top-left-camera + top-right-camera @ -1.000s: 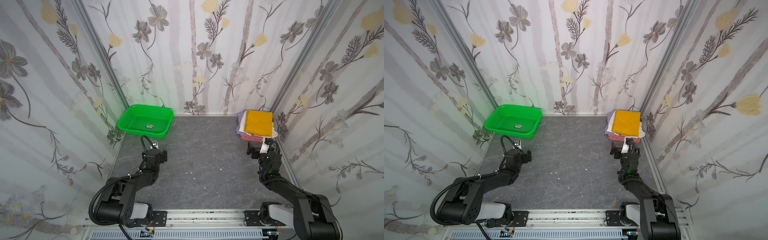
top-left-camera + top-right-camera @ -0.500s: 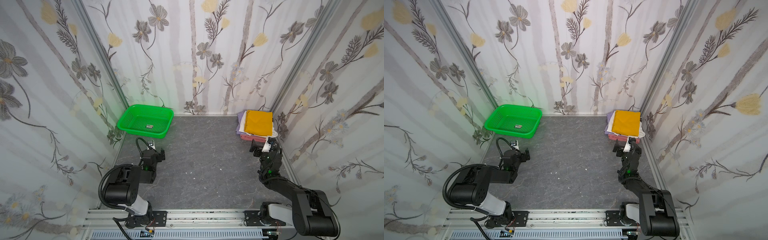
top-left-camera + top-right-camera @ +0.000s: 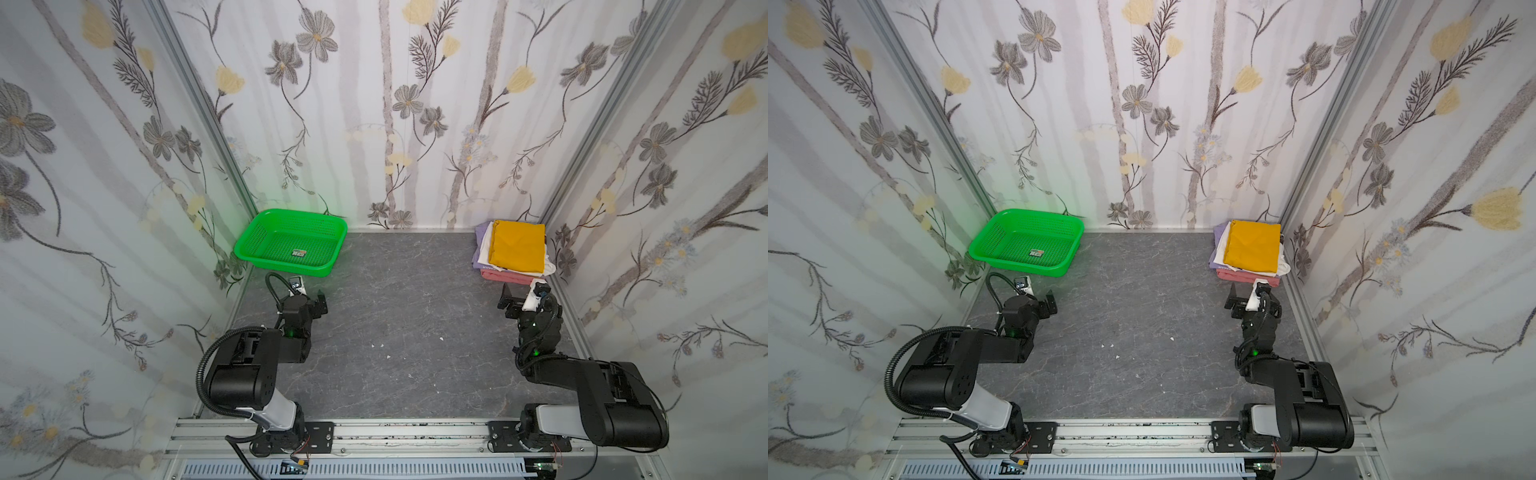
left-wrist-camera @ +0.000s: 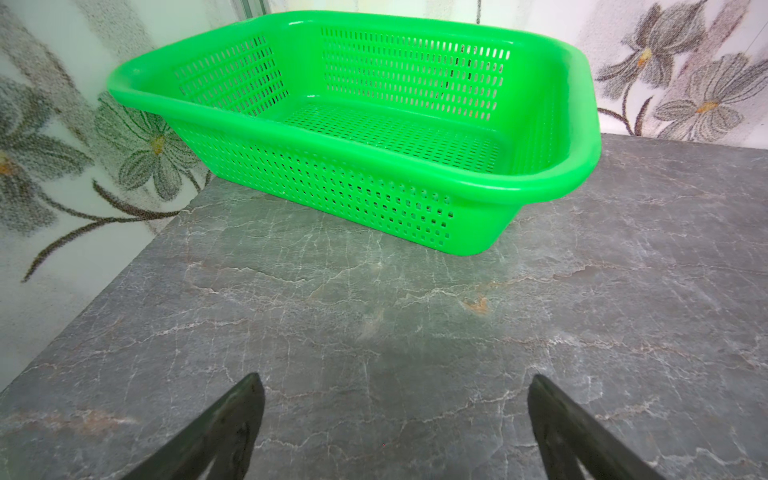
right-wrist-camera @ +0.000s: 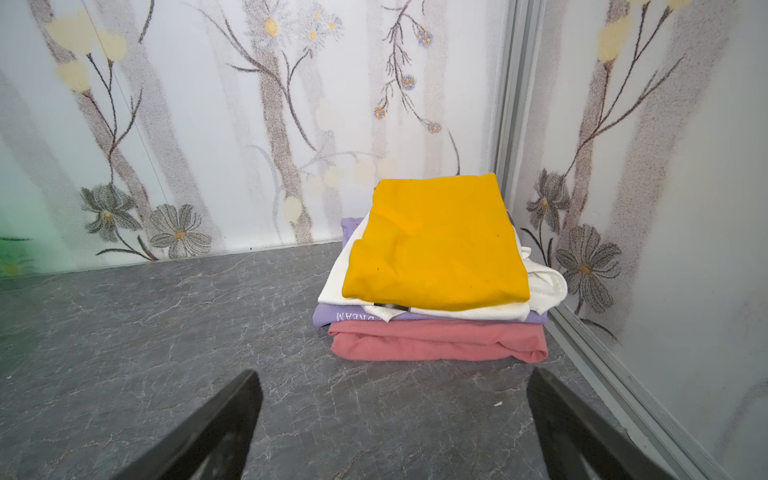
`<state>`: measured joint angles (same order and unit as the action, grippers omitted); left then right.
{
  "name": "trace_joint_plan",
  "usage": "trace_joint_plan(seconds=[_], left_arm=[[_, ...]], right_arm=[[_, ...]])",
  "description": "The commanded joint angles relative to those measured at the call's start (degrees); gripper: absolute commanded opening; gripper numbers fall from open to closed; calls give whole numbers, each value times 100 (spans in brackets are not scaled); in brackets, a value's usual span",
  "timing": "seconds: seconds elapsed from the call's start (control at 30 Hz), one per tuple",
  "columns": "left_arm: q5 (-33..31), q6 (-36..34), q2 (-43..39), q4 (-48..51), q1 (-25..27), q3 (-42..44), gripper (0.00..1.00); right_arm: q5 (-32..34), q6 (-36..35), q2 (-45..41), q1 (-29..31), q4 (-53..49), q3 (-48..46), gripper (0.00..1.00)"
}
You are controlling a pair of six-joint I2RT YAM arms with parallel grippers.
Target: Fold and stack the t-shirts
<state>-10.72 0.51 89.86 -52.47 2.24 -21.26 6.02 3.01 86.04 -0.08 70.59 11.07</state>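
Four-high, left the t-shirts stacked in the two o'clock corner, mustard-yellow on top. Folded both arms back toward six o'clock over the last second, left gripper and right gripper spread wide, empty. Looked finished.

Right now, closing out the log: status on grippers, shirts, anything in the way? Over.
Left gripper open, empty, facing basket. Right gripper open, empty, facing shirts. Shirts folded, stacked, yellow shirt on top. Nothing in between.
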Motion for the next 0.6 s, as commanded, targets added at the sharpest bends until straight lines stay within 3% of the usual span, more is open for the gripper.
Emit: trace_joint_plan(seconds=[0.0,0.57], left_arm=[[-43,87,3,-121,-4,-35,100],[53,100,-8,-73,-48,-56,100]], right_arm=[[-66,-11,6,-10,298,41,100],[-66,-15,9,-10,300,42,100]])
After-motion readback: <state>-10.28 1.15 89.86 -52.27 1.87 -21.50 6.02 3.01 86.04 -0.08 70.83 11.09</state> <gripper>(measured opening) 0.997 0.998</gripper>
